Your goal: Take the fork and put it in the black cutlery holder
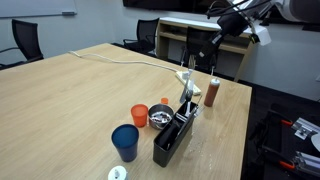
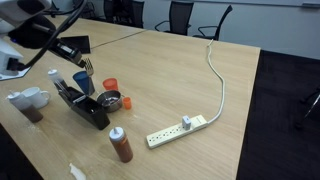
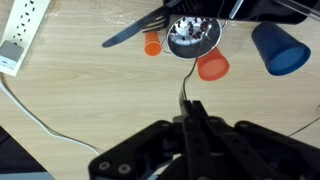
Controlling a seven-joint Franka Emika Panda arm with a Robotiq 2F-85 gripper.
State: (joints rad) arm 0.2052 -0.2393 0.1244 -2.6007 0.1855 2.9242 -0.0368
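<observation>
My gripper [image 3: 190, 108] is shut on the fork [image 3: 185, 88], which shows only as a thin dark sliver sticking out past the closed fingertips. In an exterior view the gripper [image 2: 74, 52] hangs above the table with the fork's tines [image 2: 87, 66] over the black cutlery holder [image 2: 88, 108]. The holder also shows at the top edge of the wrist view [image 3: 205, 8] and in an exterior view [image 1: 172, 140], below the gripper [image 1: 205, 53]. A cream-white-handled utensil [image 2: 55, 80] stands in the holder.
A blue cup [image 1: 125, 141], an orange cup [image 1: 139, 115] and a small metal bowl [image 1: 160, 120] stand beside the holder. A brown bottle [image 2: 121, 146] and a white power strip [image 2: 175, 131] with its cable lie nearby. A white mug [image 2: 30, 97] sits near the table edge.
</observation>
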